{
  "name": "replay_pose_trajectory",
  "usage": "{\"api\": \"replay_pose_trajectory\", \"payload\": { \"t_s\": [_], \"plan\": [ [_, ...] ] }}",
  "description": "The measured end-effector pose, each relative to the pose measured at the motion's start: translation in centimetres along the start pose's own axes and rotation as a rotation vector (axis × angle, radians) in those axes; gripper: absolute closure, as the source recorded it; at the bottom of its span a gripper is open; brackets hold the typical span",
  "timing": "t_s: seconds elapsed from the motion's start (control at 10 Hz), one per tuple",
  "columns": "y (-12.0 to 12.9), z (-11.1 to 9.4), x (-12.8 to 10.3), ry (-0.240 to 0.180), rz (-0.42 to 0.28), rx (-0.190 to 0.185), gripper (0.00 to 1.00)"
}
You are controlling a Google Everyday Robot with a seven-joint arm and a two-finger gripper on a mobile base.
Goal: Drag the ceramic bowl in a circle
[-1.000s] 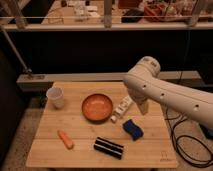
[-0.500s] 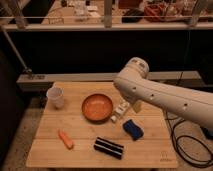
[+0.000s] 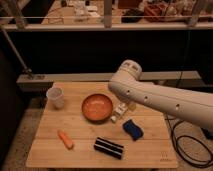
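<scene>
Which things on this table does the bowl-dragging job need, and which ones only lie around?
For the job: bowl; gripper, high, just right of the bowl.
Lying about: cup; blue sponge; orange stick; black striped bar.

Bowls: one ceramic bowl counted.
Cups: one white cup counted.
Sponges: one blue sponge counted.
Orange pieces: one carrot-like piece counted.
Striped blocks: one black block counted.
Grippers: one gripper, noted just right of the bowl.
Tables: one wooden table counted.
</scene>
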Motion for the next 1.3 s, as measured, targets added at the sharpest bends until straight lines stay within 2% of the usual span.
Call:
{"api": "replay_pose_trajectory", "payload": {
  "t_s": [0.2, 0.9, 1.0, 1.3],
  "plan": [
    [-0.8, 0.8, -0.5, 0.008, -0.038, 0.028, 0.20],
    [-2.5, 2.7, -2.2, 0.017, -0.128, 0.088, 0.22],
    [-2.5, 3.0, -2.0, 0.019, -0.138, 0.094, 0.28],
    [-2.9, 3.5, -2.4, 0.028, -0.185, 0.113, 0.56]
  ]
}}
